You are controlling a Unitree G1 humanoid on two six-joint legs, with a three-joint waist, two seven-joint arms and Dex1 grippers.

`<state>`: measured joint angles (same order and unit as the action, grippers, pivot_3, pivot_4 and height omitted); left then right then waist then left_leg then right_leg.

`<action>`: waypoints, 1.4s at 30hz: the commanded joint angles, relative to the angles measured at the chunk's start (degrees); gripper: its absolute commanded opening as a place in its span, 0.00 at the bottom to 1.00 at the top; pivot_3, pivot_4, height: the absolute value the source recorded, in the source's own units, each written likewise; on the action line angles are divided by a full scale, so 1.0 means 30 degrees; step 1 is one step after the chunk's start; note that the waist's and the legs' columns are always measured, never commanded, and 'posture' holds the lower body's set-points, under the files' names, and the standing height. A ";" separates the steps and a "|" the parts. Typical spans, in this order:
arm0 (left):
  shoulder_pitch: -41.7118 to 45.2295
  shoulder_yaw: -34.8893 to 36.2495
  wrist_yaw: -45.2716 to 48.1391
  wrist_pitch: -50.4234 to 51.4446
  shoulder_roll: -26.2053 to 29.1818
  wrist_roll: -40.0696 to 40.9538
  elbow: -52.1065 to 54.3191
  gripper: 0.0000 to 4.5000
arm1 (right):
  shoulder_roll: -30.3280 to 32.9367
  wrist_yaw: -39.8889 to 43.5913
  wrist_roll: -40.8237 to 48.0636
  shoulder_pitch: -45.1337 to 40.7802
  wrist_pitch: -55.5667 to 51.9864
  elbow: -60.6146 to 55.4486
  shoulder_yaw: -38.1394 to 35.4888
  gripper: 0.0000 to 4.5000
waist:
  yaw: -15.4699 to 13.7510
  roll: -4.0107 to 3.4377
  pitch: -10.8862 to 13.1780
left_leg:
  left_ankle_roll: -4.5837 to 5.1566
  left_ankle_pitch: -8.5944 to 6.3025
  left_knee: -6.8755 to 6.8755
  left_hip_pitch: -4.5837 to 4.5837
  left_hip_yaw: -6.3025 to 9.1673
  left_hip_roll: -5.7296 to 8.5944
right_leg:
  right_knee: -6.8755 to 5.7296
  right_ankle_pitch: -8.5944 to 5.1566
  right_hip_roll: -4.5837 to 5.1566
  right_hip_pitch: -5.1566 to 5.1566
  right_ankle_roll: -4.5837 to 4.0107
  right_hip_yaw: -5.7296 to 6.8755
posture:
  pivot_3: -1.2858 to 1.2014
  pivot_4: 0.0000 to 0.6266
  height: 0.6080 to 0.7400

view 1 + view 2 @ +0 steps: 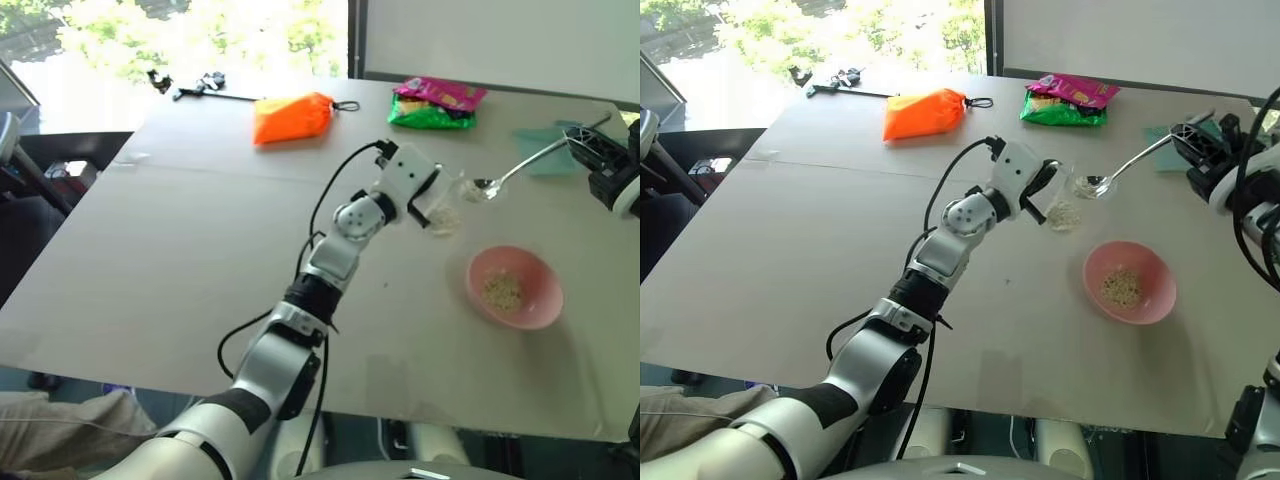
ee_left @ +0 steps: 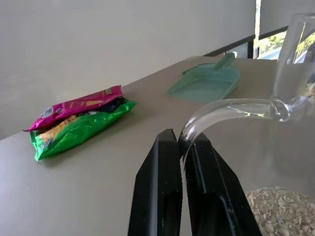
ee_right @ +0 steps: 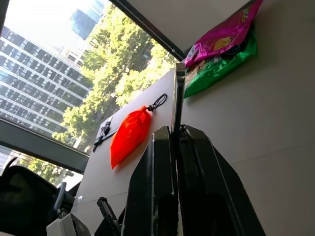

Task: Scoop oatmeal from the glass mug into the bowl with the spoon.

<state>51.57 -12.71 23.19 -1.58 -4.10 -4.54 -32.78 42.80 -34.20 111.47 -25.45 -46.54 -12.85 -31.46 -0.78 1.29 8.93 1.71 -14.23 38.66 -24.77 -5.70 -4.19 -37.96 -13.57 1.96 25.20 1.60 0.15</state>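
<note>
My left gripper point(image 2: 181, 140) is shut on the curved handle of the glass mug point(image 1: 445, 205), which it holds up over the table's middle right. Oatmeal point(image 2: 280, 209) fills the mug's bottom. My right gripper point(image 3: 176, 130) is shut on the thin handle of the spoon point(image 1: 522, 166), out at the right edge point(image 1: 590, 152). The spoon slants down to the left, and its small head hangs just beside the mug's rim. Whether it carries flakes I cannot tell. The pink bowl point(image 1: 535, 303) sits in front of the mug, with a small heap of oatmeal point(image 1: 503, 291) in it.
A teal dustpan-like scoop point(image 1: 548, 152) lies under the spoon's handle at the far right. At the back lie a pink-and-green snack packet point(image 1: 437, 103), an orange pouch point(image 1: 293, 117) and a black tool point(image 1: 200, 87). The table's front edge runs well below the bowl.
</note>
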 commanded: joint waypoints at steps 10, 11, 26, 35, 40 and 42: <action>0.1573 -0.0950 0.0308 -0.1911 -0.0512 -0.0854 -0.1530 0.01 | 0.0261 0.0840 0.0508 0.1918 0.0654 -0.1074 -0.3211 0.00 | -0.0005 -0.0015 -0.0009 | 0.0011 -0.0007 -0.0001 0.0006 0.0002 0.0005 | 0.0002 0.0000 -0.0004 -0.0005 0.0001 -0.0004 | 0.52 0.24 1.00; 0.1638 -0.0970 0.0304 -0.2005 -0.0513 -0.0870 -0.1658 0.01 | 0.0242 0.0962 0.0508 0.2094 0.0606 -0.1095 -0.3365 0.00 | -0.0004 -0.0018 -0.0010 | 0.0010 -0.0006 0.0000 0.0008 0.0002 0.0004 | 0.0001 0.0000 -0.0004 -0.0006 0.0001 -0.0004 | 0.52 0.24 1.00; 0.2741 -0.1439 0.0337 -0.3754 -0.0736 -0.1825 -0.3659 0.01 | -0.0579 0.3023 0.0508 0.4092 0.0253 -0.1490 -0.5045 0.00 | -0.0010 -0.0038 -0.0022 | 0.0041 -0.0024 0.0000 0.0009 0.0006 0.0011 | 0.0001 0.0000 -0.0005 -0.0011 0.0002 -0.0006 | 0.52 0.24 1.00; 0.3249 -0.1409 0.0065 -0.4211 -0.0744 -0.2369 -0.4500 0.01 | -0.1262 0.4589 0.0508 0.4977 -0.0132 -0.2003 -0.5914 0.00 | -0.0008 -0.0056 -0.0032 | 0.0049 -0.0029 0.0000 0.0013 0.0010 0.0014 | 0.0003 -0.0001 -0.0005 -0.0016 0.0002 -0.0005 | 0.52 0.24 1.00; 0.3459 -0.1311 -0.0090 -0.4331 -0.0695 -0.2561 -0.4841 0.01 | -0.1422 0.5265 0.0508 0.5475 -0.0269 -0.2167 -0.6341 0.00 | -0.0007 -0.0060 -0.0035 | 0.0052 -0.0031 0.0000 0.0015 0.0016 0.0014 | 0.0000 -0.0001 -0.0009 -0.0017 0.0002 -0.0004 | 0.52 0.24 1.00; 0.3559 -0.1256 -0.0160 -0.4354 -0.0671 -0.2580 -0.4942 0.01 | -0.1530 0.5686 0.0508 0.5744 -0.0394 -0.2221 -0.6672 0.00 | -0.0014 -0.0060 -0.0035 | 0.0052 -0.0031 0.0000 0.0016 0.0017 0.0014 | 0.0003 -0.0001 -0.0009 -0.0020 0.0002 -0.0004 | 0.52 0.24 1.00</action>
<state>59.98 -16.82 23.41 -12.90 -5.52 -12.33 -48.85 38.07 -18.84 111.56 -8.34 -47.61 -17.54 -48.50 -0.82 1.11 8.83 1.87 -14.33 38.67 -24.72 -5.64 -4.14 -37.95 -13.58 1.93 25.13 1.61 0.14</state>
